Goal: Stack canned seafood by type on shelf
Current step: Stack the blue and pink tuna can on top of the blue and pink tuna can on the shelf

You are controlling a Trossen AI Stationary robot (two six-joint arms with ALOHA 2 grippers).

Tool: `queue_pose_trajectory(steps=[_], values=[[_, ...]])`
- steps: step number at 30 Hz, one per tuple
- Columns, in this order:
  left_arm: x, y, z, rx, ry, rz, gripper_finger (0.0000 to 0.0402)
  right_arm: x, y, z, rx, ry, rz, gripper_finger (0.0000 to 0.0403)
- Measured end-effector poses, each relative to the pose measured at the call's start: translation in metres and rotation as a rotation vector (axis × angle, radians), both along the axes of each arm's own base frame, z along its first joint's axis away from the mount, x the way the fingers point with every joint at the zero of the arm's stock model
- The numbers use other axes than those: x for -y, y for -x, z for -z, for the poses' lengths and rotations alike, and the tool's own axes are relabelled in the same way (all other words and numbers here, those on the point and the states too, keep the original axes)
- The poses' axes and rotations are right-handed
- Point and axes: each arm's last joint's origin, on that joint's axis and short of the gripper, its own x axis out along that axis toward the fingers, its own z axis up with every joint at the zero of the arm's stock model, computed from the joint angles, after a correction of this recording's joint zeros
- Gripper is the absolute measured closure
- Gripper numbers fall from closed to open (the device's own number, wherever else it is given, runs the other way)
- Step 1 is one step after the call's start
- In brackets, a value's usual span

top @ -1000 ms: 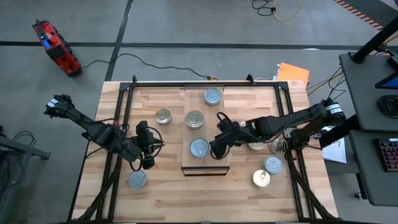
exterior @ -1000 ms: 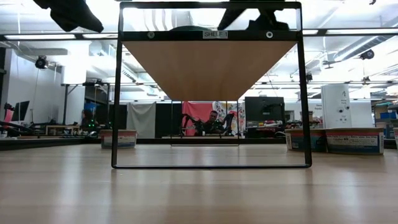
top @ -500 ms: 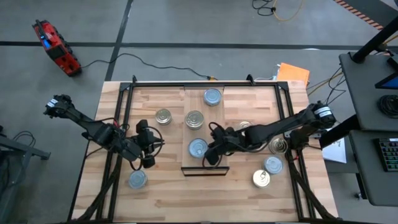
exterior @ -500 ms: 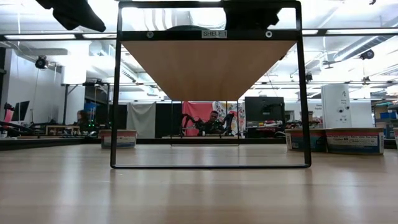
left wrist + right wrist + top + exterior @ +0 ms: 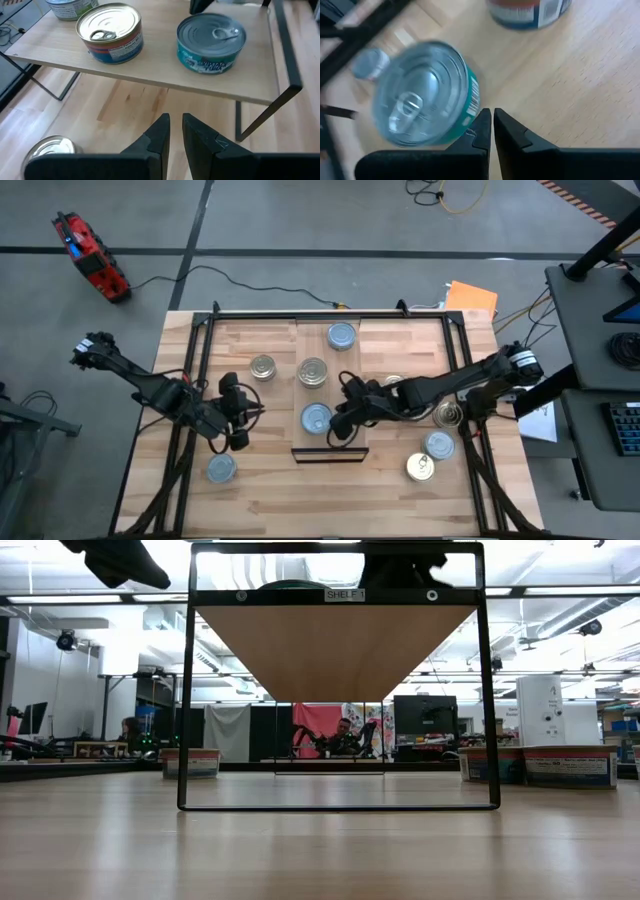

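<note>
Left to right, high view. A blue-topped tin [image 5: 221,468] is sitting alone near the bench's [image 5: 270,500] front-left corner. The left arm is reaching in from the left edge; the left gripper [image 5: 238,442] is hovering over the bench just left of the shelf [image 5: 355,340], fingers together, holding nothing. The left wrist view is confirming this: fingers [image 5: 159,131] nearly touching, with a gold-topped tin [image 5: 108,32] and a teal tin [image 5: 211,35] on the shelf ahead, and the legs under the shelf showing, which the high view is not giving.

Three tins are lying on the shelf: blue at the back [image 5: 341,336], gold mid [image 5: 313,372], teal at the front [image 5: 317,418].

The right arm is stretching in from the right edge; the right gripper [image 5: 341,432] is sitting at the teal tin's right side, fingers [image 5: 480,131] together, gripping nothing.

Four more tins are resting near the bench's right edge.

The low view is showing the shelf's underside [image 5: 335,645].
</note>
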Motion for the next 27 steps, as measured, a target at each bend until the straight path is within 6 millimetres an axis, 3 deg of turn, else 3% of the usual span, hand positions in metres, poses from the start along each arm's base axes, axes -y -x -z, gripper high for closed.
queue_pose_trajectory(steps=[4,9,14,20,27], values=[[0.001,-0.001,-0.018,0.038,0.032,0.025,0.0365,0.007,0.013,-0.017,0.027,-0.037,0.046,0.0390],[-0.001,-0.001,-0.059,0.121,-0.023,0.096,0.0365,0.014,0.038,-0.036,0.012,-0.079,0.103,0.0390],[-0.010,0.000,-0.084,0.146,-0.096,0.111,0.0365,0.018,0.066,-0.043,-0.080,-0.165,0.204,0.0390],[-0.023,0.002,-0.079,0.041,-0.160,0.071,0.0365,0.003,0.091,-0.035,-0.305,-0.348,0.267,0.0390],[-0.037,0.000,-0.075,0.011,-0.150,-0.018,0.0365,-0.007,0.106,-0.011,-0.529,-0.295,0.340,0.0390]])
